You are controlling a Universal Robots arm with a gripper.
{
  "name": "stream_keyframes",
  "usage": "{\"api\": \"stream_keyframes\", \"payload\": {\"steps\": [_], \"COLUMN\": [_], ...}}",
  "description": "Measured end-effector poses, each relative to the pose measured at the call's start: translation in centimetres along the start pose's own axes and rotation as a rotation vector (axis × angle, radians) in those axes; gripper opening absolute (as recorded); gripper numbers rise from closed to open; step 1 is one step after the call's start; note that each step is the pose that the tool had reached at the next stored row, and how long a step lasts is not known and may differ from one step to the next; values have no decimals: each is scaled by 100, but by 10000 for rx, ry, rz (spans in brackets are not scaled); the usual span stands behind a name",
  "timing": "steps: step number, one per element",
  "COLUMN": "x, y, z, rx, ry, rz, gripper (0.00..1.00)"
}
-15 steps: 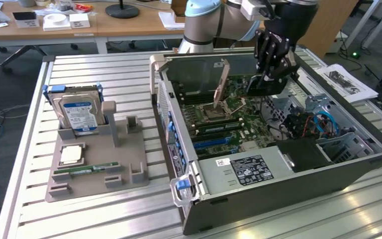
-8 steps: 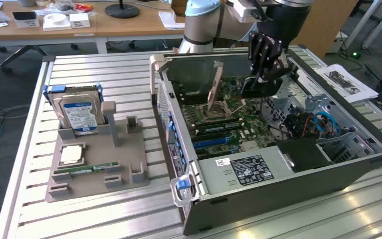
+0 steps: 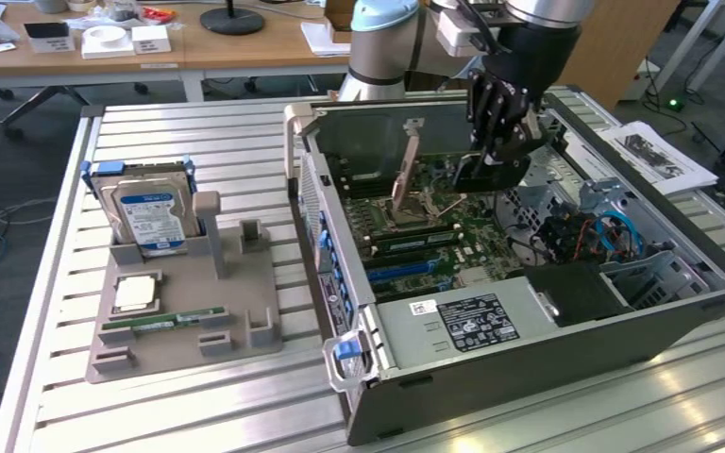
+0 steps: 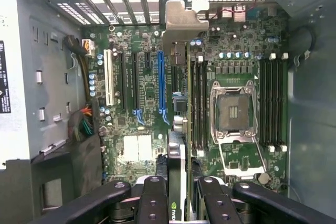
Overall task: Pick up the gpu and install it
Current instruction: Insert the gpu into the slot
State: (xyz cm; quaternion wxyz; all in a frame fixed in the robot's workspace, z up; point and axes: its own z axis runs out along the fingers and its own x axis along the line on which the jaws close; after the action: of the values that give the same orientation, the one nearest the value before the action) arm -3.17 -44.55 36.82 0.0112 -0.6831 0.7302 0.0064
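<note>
My gripper hangs inside the open computer case, above the motherboard. It is shut on the gpu, a thin dark card held on edge. In the wrist view the gpu runs away from the black fingers toward its silver bracket at the case's rear slot openings. The card floats above the board, alongside the long blue slot and the memory slots, apart from both.
A grey parts fixture on the exterior view's left holds a hard drive, a processor and a green memory stick. The empty processor socket, cable bundles and the case's metal walls surround the card.
</note>
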Motion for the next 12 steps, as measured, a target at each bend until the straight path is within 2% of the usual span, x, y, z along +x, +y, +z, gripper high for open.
{"api": "stream_keyframes", "payload": {"steps": [6,12], "x": [2,2], "y": [3,7], "z": [64,68], "rx": [-6,-7], "ry": [-2,-2], "rz": [-253,-279], "gripper": [27,27]}}
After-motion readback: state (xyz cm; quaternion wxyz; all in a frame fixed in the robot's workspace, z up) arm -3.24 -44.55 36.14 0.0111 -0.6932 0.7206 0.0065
